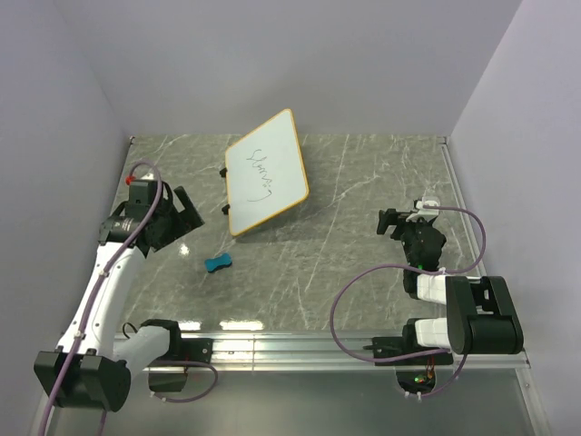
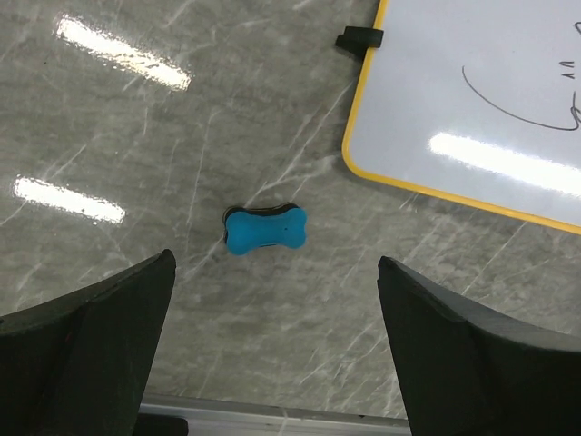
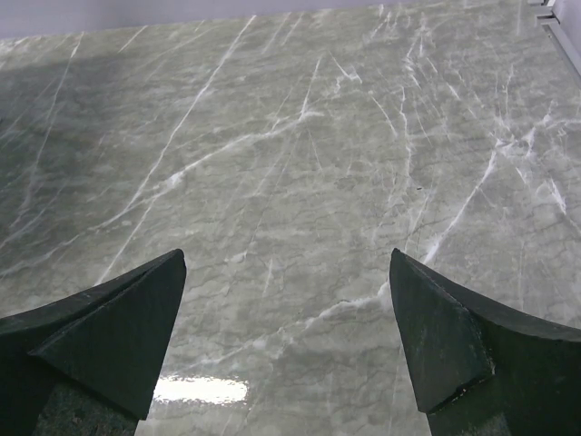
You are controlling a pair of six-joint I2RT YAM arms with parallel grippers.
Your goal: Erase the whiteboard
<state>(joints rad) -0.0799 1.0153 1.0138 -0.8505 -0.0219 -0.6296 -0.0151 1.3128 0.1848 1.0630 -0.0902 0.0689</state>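
The whiteboard (image 1: pixel 266 173) sits tilted at the back middle of the table, white with an orange-tan frame, black clips on its left edge and black scribbles on it. Its corner shows in the left wrist view (image 2: pixel 472 100). A small blue bow-tie eraser (image 1: pixel 218 263) lies on the marble in front of the board; it also shows in the left wrist view (image 2: pixel 265 230). My left gripper (image 2: pixel 277 300) is open and empty, above the table to the left of the eraser. My right gripper (image 3: pixel 286 309) is open and empty over bare marble at the right.
The grey marble table (image 1: pixel 345 263) has a metal rail (image 1: pixel 363 343) along its near edge. Purple walls close in the back and both sides. Cables loop off the right arm (image 1: pixel 427 272) near the front right.
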